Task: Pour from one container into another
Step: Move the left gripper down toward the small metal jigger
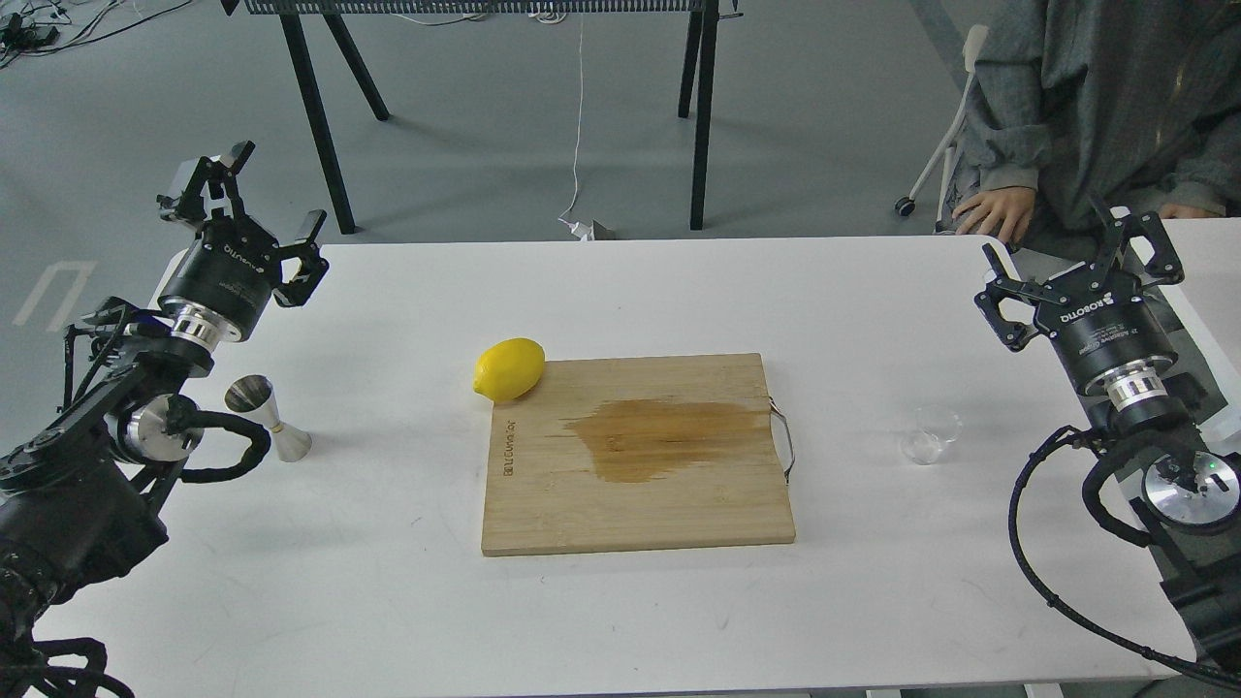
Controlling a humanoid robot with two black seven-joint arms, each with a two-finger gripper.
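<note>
The small clear cup (931,433) stands on the white table (630,291) at the right, a little right of the cutting board. The steel hourglass jigger (269,417) stands at the left, close beside my left arm. My left gripper (264,206) is raised above the table's far left corner, behind the jigger, open and empty. Over at the right edge my right gripper (1076,254) is also open and empty, behind and to the right of the cup. Neither gripper touches anything.
A bamboo cutting board (638,454) with a wet brown stain and a metal handle lies in the middle. A lemon (509,369) rests at its far left corner. A seated person's hand (991,213) lies at the table's far right edge.
</note>
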